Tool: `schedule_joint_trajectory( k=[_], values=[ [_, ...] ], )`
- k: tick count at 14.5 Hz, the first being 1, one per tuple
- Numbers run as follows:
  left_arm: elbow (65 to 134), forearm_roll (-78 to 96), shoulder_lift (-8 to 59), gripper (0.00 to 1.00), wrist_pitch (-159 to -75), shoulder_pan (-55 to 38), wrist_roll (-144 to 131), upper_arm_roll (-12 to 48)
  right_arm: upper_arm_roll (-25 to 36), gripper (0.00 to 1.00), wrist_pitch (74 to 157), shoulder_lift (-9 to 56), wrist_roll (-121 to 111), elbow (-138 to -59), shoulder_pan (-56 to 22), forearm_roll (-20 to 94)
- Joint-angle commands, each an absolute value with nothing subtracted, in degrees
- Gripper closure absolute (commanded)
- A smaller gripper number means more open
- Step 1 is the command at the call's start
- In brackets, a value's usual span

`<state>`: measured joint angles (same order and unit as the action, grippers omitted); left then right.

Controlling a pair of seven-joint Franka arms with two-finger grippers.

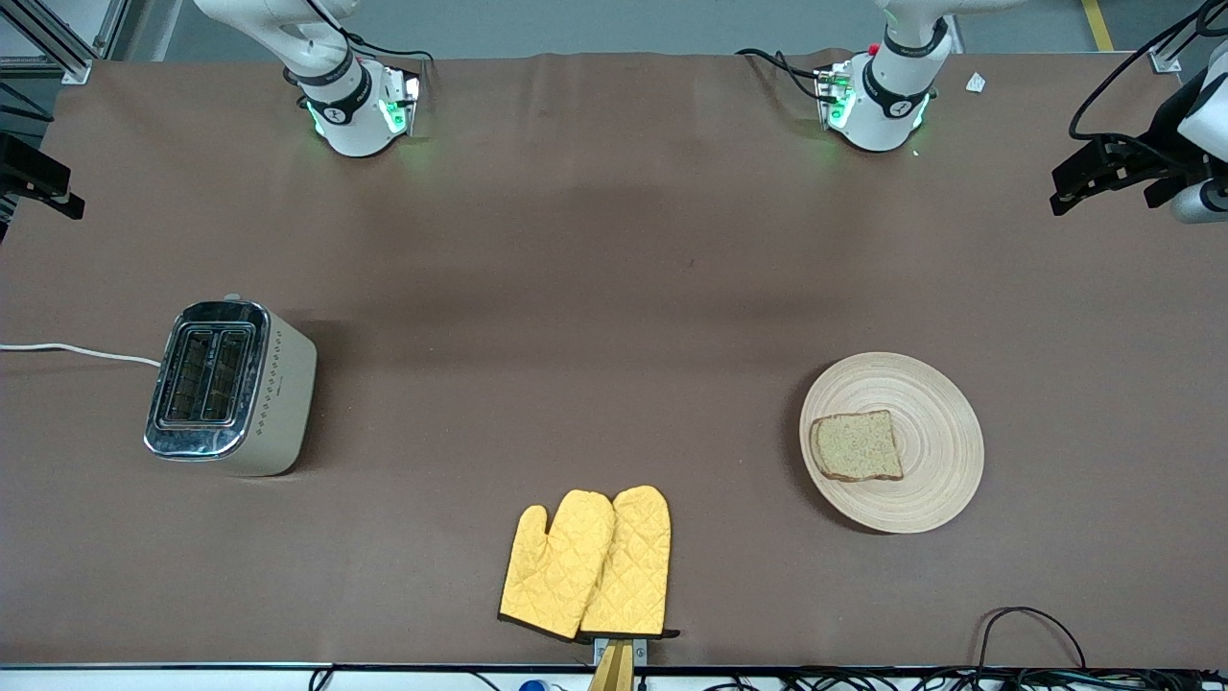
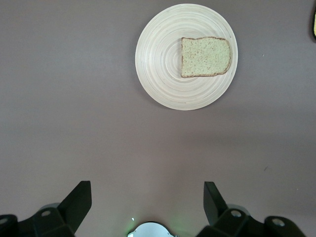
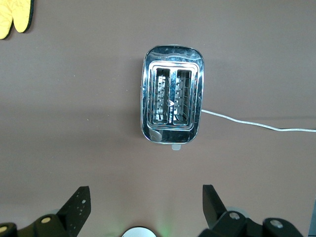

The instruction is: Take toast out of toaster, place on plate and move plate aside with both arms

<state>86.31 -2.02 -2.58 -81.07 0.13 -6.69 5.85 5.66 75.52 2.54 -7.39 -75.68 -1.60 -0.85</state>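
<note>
Nearest the front camera lie the mitts [image 1: 587, 563], flat on the table [image 1: 576, 288]; farther from it than the mitts, toward the left arm's end, sits the plate [image 1: 935, 437] with the toast [image 1: 857, 445] lying on it; toward the right arm's end from the plate stands the toaster [image 1: 230, 387], slots bare; the left gripper [image 2: 148, 202] hangs high over the table with fingers spread wide, holding nothing; the right gripper [image 3: 146, 203], likewise spread and holding nothing, hangs over the table by the toaster.

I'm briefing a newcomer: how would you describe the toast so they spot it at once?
Look toward the left arm's end of the brown table for the round beige plate. The toast lies flat on it: one squarish, dark-crusted slice, much smaller than the yellow mitts nearby.
</note>
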Motion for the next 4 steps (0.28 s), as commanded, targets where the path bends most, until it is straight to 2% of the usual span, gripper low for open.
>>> schedule_joint_trajectory(
  k=[1, 4],
  values=[
    [83.94, -2.11, -0.89, 0.00, -81.39, -0.35, -4.93, 5.54, 5.62, 0.00, 75.76, 2.20, -7.82, -76.03, -1.76, -1.76],
    [82.88, -1.85, 0.35, 0.00, -81.39, 0.35, -4.66, 5.10, 5.62, 0.00, 75.59, 2.20, -7.82, -76.03, -1.85, -1.76]
  ],
)
